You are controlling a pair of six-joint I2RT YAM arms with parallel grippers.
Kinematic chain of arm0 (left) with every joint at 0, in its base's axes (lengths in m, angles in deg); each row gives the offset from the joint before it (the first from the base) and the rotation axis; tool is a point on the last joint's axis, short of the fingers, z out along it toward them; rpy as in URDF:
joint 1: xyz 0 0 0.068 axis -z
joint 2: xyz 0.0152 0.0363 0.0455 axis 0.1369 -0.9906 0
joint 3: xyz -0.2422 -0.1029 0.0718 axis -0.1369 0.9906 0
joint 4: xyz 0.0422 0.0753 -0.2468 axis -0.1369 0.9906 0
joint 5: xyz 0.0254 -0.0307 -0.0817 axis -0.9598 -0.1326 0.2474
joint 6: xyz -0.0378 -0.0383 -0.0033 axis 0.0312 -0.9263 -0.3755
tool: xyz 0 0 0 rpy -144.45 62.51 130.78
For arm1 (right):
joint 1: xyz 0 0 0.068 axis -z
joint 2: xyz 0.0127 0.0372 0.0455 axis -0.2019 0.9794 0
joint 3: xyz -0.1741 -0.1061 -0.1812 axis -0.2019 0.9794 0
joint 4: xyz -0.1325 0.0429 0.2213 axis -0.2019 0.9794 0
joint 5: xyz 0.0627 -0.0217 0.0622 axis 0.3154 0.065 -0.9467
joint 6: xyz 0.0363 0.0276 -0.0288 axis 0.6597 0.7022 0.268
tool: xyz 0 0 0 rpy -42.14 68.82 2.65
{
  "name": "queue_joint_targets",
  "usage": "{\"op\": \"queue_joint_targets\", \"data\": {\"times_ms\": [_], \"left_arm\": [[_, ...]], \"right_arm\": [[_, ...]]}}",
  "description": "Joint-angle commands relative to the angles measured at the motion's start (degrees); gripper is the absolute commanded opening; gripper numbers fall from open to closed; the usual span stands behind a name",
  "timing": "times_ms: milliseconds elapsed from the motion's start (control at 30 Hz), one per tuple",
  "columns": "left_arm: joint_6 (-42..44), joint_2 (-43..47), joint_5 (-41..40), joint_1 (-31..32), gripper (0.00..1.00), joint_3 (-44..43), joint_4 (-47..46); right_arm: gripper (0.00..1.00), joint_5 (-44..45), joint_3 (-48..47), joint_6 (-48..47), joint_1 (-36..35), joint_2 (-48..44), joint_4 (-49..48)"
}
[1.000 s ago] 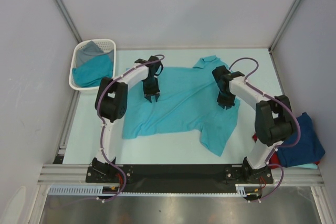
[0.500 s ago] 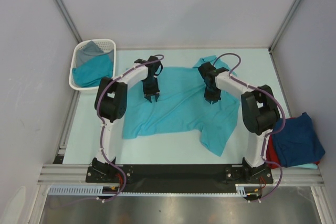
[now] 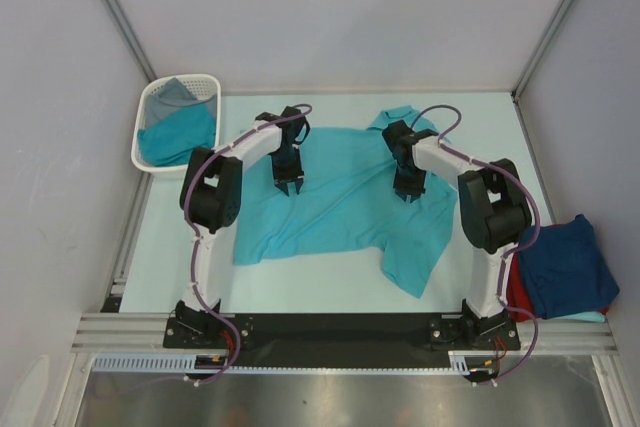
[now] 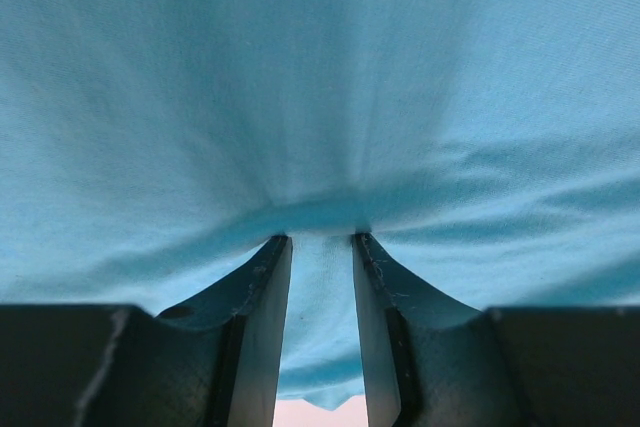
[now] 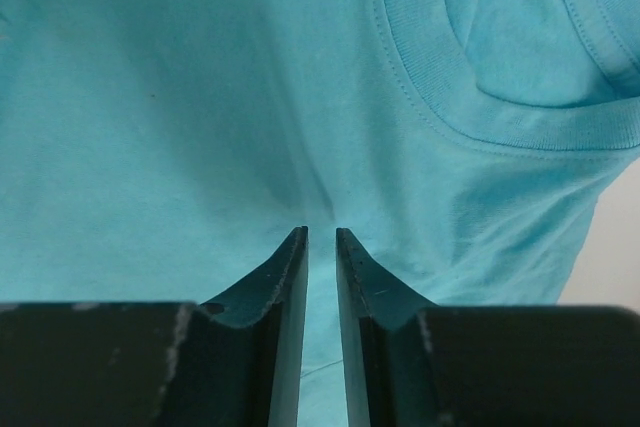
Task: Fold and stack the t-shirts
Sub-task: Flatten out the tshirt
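The left gripper [image 4: 320, 239] is clamped on a raised pinch of the teal t-shirt [image 3: 345, 202], and creases radiate from its tips. The right gripper [image 5: 321, 232] has its jaws nearly together, with the tips down on the same shirt just near of the ribbed neckband [image 5: 440, 97]. The wrist view does not show whether any cloth is caught between them.

The shirt lies spread but rumpled across the middle of the table [image 3: 300, 282]. Its collar is at the far right and one flap trails toward the near right.

Risks noted:
- **Uneven hold.** If only the left side is secured, a lift would probably drag the cloth leftward and bunch it.
- **Slipping.** The left pinch looks shallow and may slip under load.
- **Single layer.** Near the neck, the right jaws may take the top layer alone, which would open the shirt rather than fold it.
- **Neighbouring shirt.** A wide sweep to the right could disturb the navy t-shirt [image 3: 565, 267] at the right edge.
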Motion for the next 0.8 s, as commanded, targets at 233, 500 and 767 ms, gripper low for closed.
{"op": "queue_joint_targets", "data": {"times_ms": [233,500,767], "left_arm": [[0.97,-0.42,-4.23,-1.61,0.37,1.37,-5.75],[1.06,-0.69,-3.97,-1.69,0.37,0.75,-5.67],[1.06,-1.13,-3.70,-1.69,0.36,0.22,-5.58]], "right_arm": [[0.22,-0.93,1.29,-0.76,0.59,1.64,1.73],[0.23,-1.81,3.66,-0.23,1.12,1.55,2.18],[0.19,-2.69,7.62,-0.14,2.17,0.41,1.03]]}}
